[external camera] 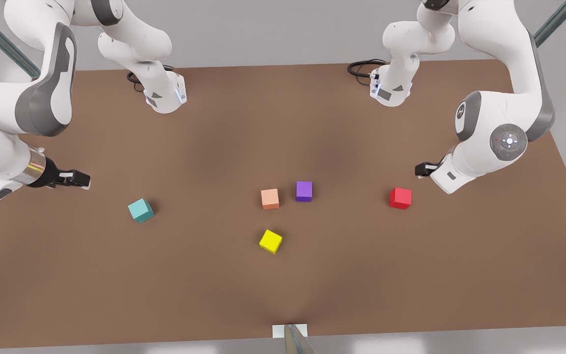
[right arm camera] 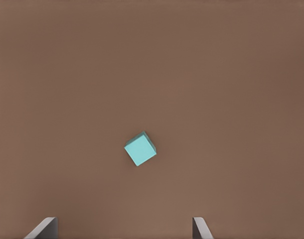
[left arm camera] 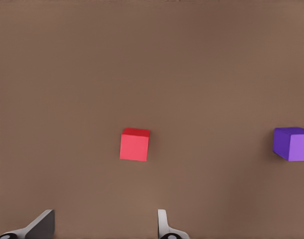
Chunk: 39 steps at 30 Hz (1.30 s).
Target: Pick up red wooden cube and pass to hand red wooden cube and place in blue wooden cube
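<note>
The left hand (external camera: 423, 169) hangs above the bench (external camera: 283, 290), fingers spread and holding nothing, with the red wooden cube (external camera: 401, 198) lying free on the bench just beside and below it. In the left wrist view the cube (left arm camera: 134, 145) sits ahead of the 2 fingertips (left arm camera: 163, 224), roughly in line with the gap between them. The right hand (external camera: 74, 178) hangs over the opposite end of the bench, also spread and empty, near the blue wooden cube (external camera: 141, 210); in the right wrist view that cube (right arm camera: 140, 149) lies ahead of the fingers (right arm camera: 201, 228), turned corner-on to them.

Risks noted:
1. The red cube is not yet grasped. A descent off-centre would likely push it along the bench rather than capture it.
2. The purple cube (external camera: 304, 191) and the peach cube (external camera: 269, 198) lie between the 2 hands, with the yellow cube (external camera: 270, 241) close by. A low carry toward the handover could knock them.
3. At handover, 2 hands must share 1 small cube; little face remains for the second grip, so a drop seems possible.
4. The blue cube's skewed angle offers a poor match for stacking; a misaligned release would probably topple the red cube.
</note>
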### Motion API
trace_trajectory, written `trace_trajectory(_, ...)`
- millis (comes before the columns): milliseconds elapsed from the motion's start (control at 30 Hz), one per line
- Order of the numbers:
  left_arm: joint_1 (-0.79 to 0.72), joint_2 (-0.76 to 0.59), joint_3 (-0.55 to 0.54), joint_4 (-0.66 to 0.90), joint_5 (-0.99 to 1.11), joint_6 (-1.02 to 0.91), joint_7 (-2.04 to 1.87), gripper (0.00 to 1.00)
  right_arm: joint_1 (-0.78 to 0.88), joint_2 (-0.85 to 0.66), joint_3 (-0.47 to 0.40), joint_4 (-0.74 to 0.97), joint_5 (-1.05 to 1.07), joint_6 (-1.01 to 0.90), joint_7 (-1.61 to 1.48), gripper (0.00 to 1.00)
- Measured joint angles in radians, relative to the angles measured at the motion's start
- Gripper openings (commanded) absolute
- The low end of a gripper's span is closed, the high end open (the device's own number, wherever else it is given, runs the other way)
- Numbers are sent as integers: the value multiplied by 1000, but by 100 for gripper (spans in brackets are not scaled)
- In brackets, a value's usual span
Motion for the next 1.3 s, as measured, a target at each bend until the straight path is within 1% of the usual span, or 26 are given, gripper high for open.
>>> trace_trajectory(67, 0, 9, 3, 7, 1, 5, 11, 100, 0, 0, -1, 0, 1, 3, 0, 100)
trace_trajectory(167, 0, 113, 4, 6, 0, 52, 25, 100, 0, 1, -1, 0, 2, 6, 0, 100)
trace_trajectory(300, 0, 204, 3, -90, -1, 199, 47, 100, 0, 6, 0, 0, 4, 9, -1, 100)
trace_trajectory(433, 0, 216, 3, -237, -1, 344, 89, 100, 0, 11, 0, -2, 6, 11, -1, 100)
trace_trajectory(600, 7, 219, 3, -322, -1, 474, 144, 100, 0, 11, 0, -7, 9, 12, -1, 100)
trace_trajectory(867, 20, 256, 5, -350, 0, 583, 209, 100, 0, 12, 0, -8, 11, 12, -2, 100)
trace_trajectory(1300, 29, 292, 9, -387, 0, 620, 204, 100, 0, 12, 0, -9, 12, 12, -2, 100)
